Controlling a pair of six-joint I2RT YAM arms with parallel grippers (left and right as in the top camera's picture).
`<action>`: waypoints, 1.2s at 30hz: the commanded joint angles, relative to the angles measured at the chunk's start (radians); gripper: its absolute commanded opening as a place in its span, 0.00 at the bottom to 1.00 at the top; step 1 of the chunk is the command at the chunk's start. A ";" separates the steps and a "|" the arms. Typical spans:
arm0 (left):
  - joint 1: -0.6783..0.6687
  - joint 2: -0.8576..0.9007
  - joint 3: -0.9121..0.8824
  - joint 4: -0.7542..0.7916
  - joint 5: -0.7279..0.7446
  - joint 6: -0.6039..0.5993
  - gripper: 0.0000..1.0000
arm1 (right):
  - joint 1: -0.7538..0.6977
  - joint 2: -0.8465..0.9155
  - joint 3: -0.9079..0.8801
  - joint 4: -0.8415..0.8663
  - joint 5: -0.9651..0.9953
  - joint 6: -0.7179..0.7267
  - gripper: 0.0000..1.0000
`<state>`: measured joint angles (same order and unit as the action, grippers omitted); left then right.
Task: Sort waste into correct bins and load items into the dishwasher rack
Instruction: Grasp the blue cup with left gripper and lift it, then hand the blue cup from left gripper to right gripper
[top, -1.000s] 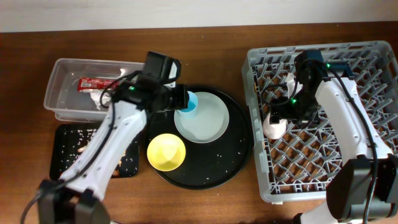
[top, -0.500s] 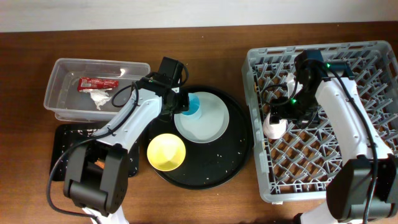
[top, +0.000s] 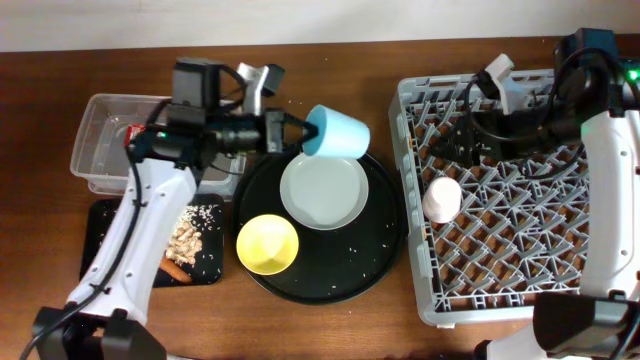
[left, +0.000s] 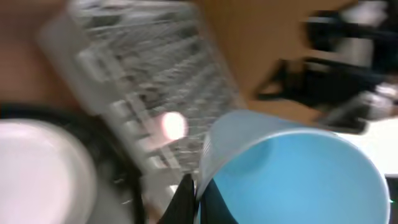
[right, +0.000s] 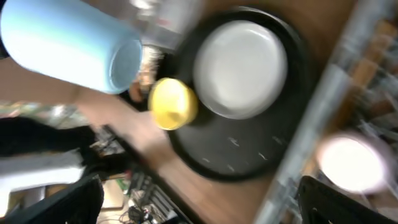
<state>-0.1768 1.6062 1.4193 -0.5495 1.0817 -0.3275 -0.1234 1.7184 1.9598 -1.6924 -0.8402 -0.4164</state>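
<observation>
The left pincer (top: 303, 133) pinches the light-blue cup (top: 340, 132) by its rim, just ahead of it in the air, so go slowly (no wobbling) to the dishwasher rack (top: 520, 270) far ahead.

I see L gripper (top: 303, 133) clamped on the light-blue cup (top: 337, 132) at its rim, cup on its side above the round black tray (top: 390, 245) back edge. On that tray: plate (top: 323, 190) + yellow bowl (top: 267, 244). In the rack (top: 520, 270): pink cup (top: 442, 198), mouth-down. R gripper (top: 468, 138) is over the rack's back-left, apart from pink cup.
</observation>
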 joint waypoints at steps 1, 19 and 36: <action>0.038 -0.002 0.010 0.077 0.451 0.030 0.00 | 0.071 -0.006 0.013 -0.006 -0.246 -0.170 0.98; 0.026 -0.002 0.008 0.111 0.437 0.031 0.00 | 0.357 -0.002 0.013 0.105 -0.457 -0.235 0.82; 0.026 -0.002 -0.005 0.107 0.437 0.031 0.00 | 0.411 0.011 0.013 0.229 -0.450 -0.233 0.60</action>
<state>-0.1471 1.6062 1.4193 -0.4397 1.5551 -0.3099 0.2649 1.7348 1.9598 -1.4868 -1.2346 -0.6281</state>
